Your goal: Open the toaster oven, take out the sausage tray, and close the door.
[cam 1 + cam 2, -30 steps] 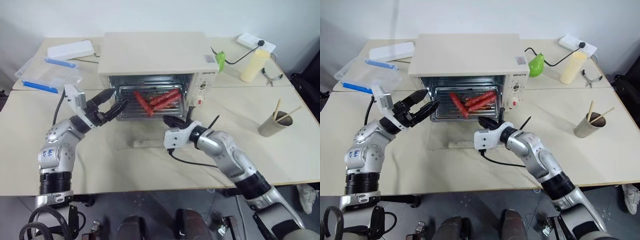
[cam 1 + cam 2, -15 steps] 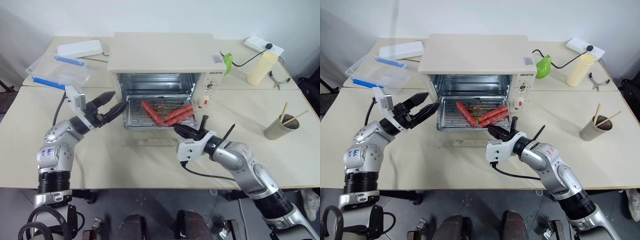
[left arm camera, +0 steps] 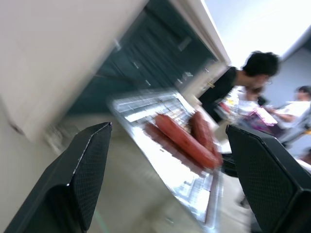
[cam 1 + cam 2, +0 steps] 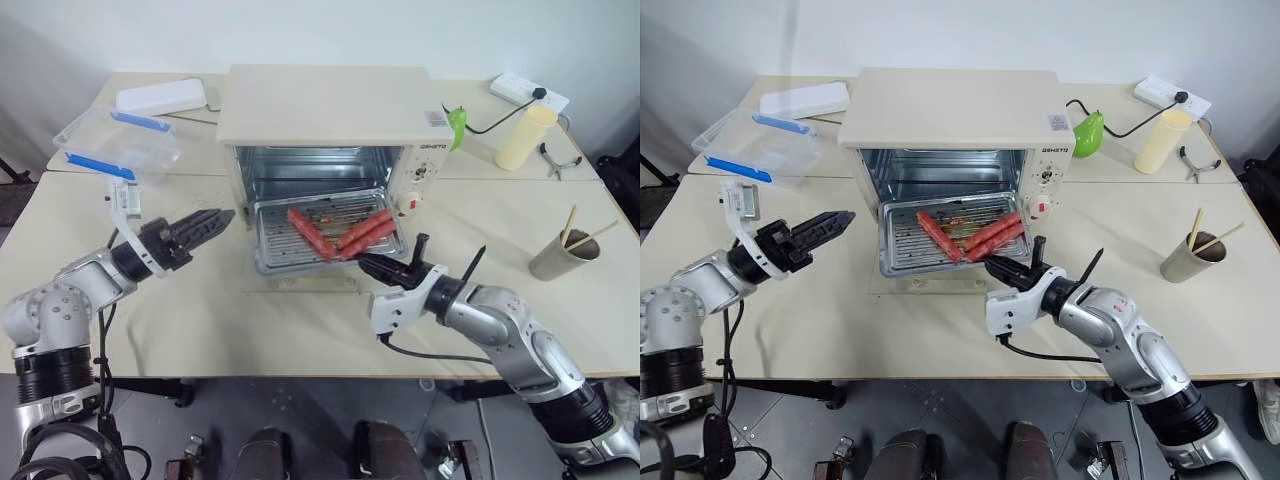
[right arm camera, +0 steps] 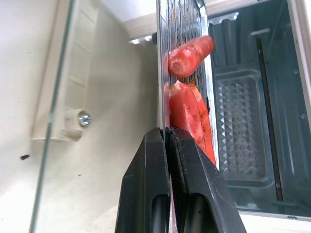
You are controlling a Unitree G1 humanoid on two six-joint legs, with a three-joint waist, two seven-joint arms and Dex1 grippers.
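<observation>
The cream toaster oven (image 4: 330, 105) stands mid-table with its door (image 4: 300, 284) folded down flat on the table. The silver sausage tray (image 4: 275, 240) sticks partway out over the door and carries three red sausages (image 4: 340, 232). My right gripper (image 4: 366, 265) is shut on the tray's front rim, near its right corner; in the right wrist view the fingers (image 5: 153, 160) pinch the rim (image 5: 161, 73) beside the sausages (image 5: 187, 53). My left gripper (image 4: 215, 220) hovers open to the left of the oven, apart from it, with the tray (image 3: 160, 165) seen between its fingers (image 3: 87, 165).
A clear plastic box with blue clips (image 4: 115, 140) and a flat white box (image 4: 160, 97) lie at the back left. A green pear (image 4: 457, 125), a yellow bottle (image 4: 522, 137) and a paper cup with chopsticks (image 4: 560, 255) stand to the right. A person (image 3: 243, 73) is to the right of the table.
The tray has slid farther out of the oven with my right gripper drawing back on its rim. My left gripper has pulled away from the oven's opening and rolled.
</observation>
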